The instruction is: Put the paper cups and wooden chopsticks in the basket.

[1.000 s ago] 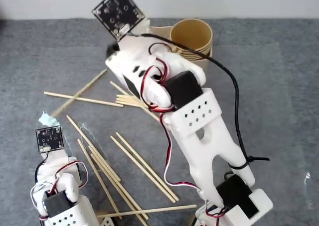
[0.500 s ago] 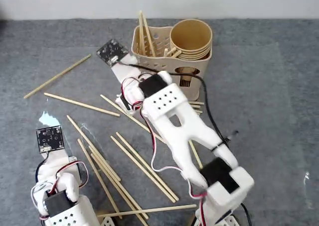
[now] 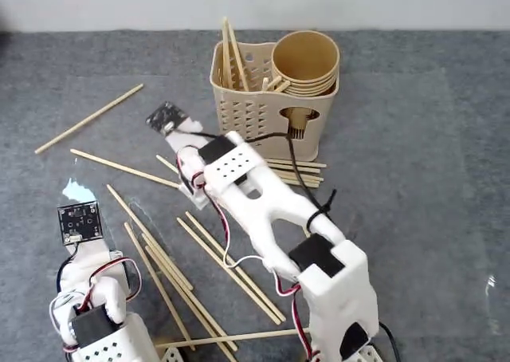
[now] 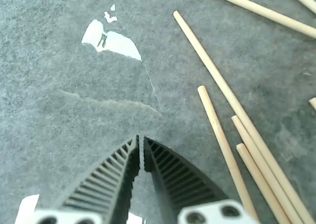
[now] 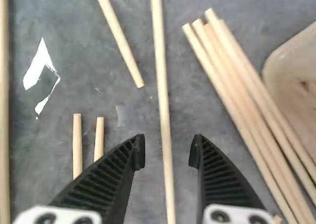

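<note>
Straddling one chopstick (image 5: 161,86) flat on mat, right gripper (image 5: 167,147) spread. Left gripper (image 4: 141,146) pressed together, empty. Cups (image 3: 307,59) in basket (image 3: 255,111); other chopsticks (image 3: 231,276) lie loose. Risk: thin stick rolls, pinch slips, pickup fails.

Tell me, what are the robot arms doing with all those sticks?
They are tidying up. The cups and a few chopsticks are already in the basket. The right gripper is open over one chopstick on the mat near the basket. The left gripper is shut, holding nothing. Many chopsticks lie loose.
</note>
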Robot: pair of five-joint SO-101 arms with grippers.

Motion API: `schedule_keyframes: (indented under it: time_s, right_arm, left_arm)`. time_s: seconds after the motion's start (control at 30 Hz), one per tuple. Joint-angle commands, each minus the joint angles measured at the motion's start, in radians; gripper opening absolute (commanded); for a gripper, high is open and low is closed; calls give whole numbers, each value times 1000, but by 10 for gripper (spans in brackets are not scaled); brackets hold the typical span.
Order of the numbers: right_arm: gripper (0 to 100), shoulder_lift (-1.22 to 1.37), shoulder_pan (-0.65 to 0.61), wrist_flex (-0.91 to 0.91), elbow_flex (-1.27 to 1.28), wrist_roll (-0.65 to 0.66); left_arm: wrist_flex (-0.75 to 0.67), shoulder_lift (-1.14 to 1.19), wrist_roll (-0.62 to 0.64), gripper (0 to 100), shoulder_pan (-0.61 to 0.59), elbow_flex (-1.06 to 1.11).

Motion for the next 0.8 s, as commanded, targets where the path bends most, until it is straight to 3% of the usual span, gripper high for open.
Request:
schedule_keyframes:
  time_s: [0.0, 0.2, 0.37, 0.77]
  right_arm:
    - [165, 12, -8, -15, -29, -9]
    - [160, 76, -8, -13, -29, -9]
    - [0, 105, -2, -15, -29, -8]
    - [8, -137, -2, 91, -28, 68]
  left_arm:
    - [3, -17, -5, 14, 5, -8]
    - [3, -17, -5, 14, 5, -8]
    - [3, -17, -5, 14, 5, -8]
    - [3, -17, -5, 14, 5, -8]
